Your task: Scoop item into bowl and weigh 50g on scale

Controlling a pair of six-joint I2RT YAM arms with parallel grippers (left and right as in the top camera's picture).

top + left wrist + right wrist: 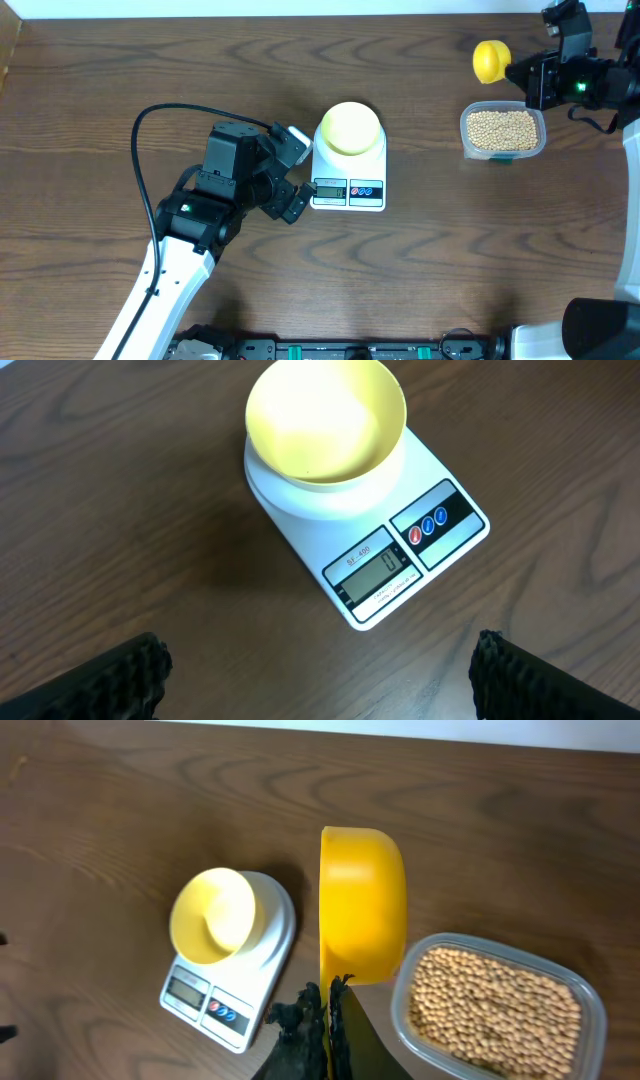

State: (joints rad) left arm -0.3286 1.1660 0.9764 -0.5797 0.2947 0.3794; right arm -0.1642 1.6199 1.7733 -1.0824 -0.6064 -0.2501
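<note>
Quick status from us: the small round pale-yellow bowl (pixel 350 128) sits on the platform of the flat white kitchen scale (pixel 348 190), roughly in the middle of the dark wooden table (pixel 100 80). Our left gripper (pixel 297 173) hovers just beside the scale's left edge. Its fingers (pixel 100 680) are spread wide with nothing between them, and its wrist camera looks down on the bowl and the grey display. The display reads 0.

Over on the right, our right gripper (pixel 325 1010) is clamped on the handle of the bright yellow plastic scoop (pixel 362 905). In the wrist view the scoop is turned on its side above the table, near the clear rounded plastic tub (pixel 463 130). The small round tan beans (pixel 495 1010) fill that tub, well apart from the bowl and scale.
</note>
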